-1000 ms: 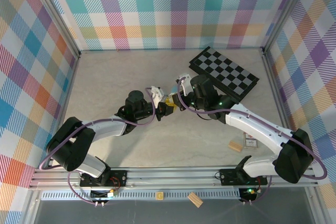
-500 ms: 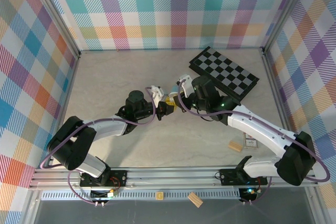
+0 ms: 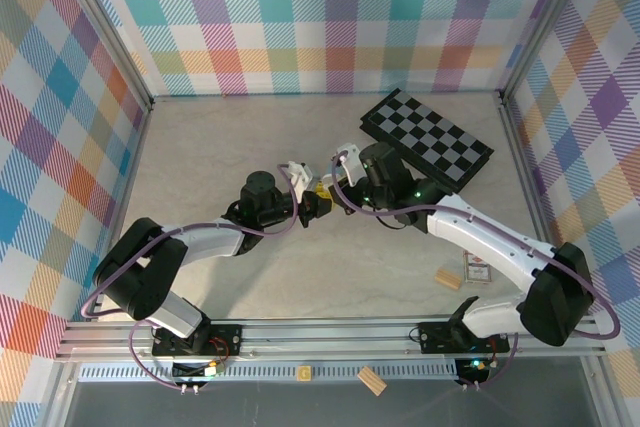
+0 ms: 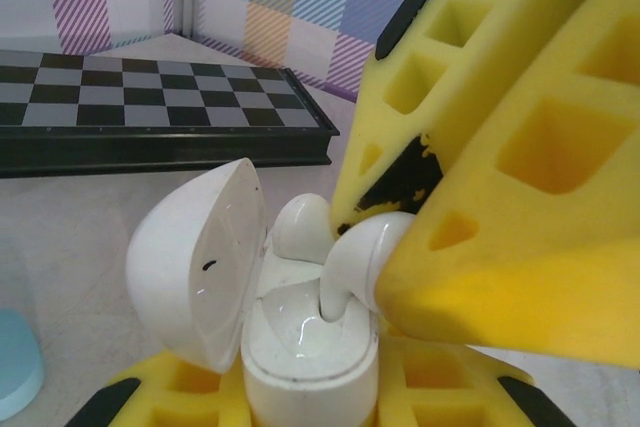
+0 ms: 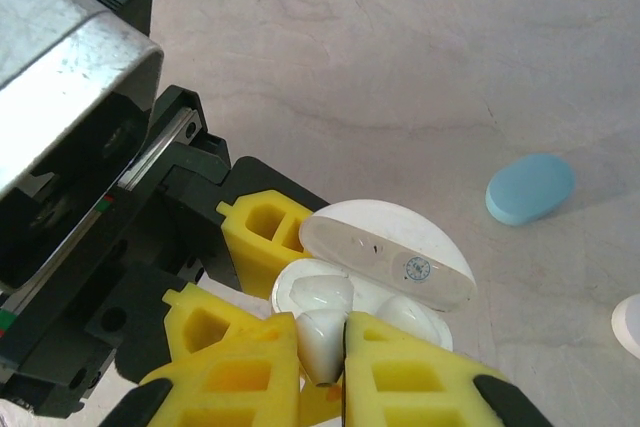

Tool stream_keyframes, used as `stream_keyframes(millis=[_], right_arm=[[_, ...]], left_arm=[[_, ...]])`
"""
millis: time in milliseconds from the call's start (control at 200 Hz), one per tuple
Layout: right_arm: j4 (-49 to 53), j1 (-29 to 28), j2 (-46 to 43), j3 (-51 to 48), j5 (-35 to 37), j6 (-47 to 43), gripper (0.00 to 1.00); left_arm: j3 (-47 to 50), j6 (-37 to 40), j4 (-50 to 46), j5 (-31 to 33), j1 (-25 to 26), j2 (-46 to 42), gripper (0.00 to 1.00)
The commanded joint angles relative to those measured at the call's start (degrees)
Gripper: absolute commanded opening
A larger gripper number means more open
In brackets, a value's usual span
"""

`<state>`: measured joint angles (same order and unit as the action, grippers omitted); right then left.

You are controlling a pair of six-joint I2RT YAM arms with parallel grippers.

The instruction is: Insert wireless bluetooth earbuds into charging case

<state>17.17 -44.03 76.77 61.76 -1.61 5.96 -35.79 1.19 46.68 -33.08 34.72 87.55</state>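
The white charging case (image 4: pixel 310 347) stands upright in my left gripper (image 4: pixel 310 392), which is shut on it, with the lid (image 4: pixel 195 257) swung open to the left. My right gripper (image 5: pixel 325 352) is shut on a white earbud (image 5: pixel 322 342), whose stem (image 4: pixel 345 287) dips into the case's near socket. A second white earbud (image 4: pixel 300 227) sits in the other socket. In the right wrist view the case (image 5: pixel 300 292) lies just beyond my fingertips. In the top view my left gripper (image 3: pixel 308 203) and right gripper (image 3: pixel 334 193) meet at mid-table.
A light blue oval piece (image 5: pixel 530 187) lies on the table beyond the case, and a white piece (image 5: pixel 628 325) shows at the right edge. A chessboard (image 3: pixel 425 137) lies at the back right. A tan block (image 3: pixel 449 279) and a card (image 3: pixel 478 269) sit at the front right.
My right gripper has edged left and closer to the case with the earbud in it, now covering the light blue piece in the top view. The left arm has barely moved.
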Motion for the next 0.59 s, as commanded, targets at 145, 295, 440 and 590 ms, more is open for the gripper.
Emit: stream_keyframes(millis=[145,295,440,590], right_arm=[[4.2,0.0,-1.3,1.6,0.0,2.9,0.29],[3.4,1.0,-5.3,0.6,-2.0,4.2,0.42],[3.7,3.1,-7.7,-0.4,-2.8,6.1,0.5],[3.7,6.6,-7.9,-0.7,-4.9,9.9,0.52]], left_arm=[[-1.3,0.0,6.0,-0.8,0.3,-0.2,0.16],[-1.3,0.0,6.5,-0.8,0.3,0.6,0.16],[-1.1,0.9,6.6,-0.9,0.2,0.5,0.16],[-0.6,1.9,6.7,-0.9,0.2,-0.1,0.16]])
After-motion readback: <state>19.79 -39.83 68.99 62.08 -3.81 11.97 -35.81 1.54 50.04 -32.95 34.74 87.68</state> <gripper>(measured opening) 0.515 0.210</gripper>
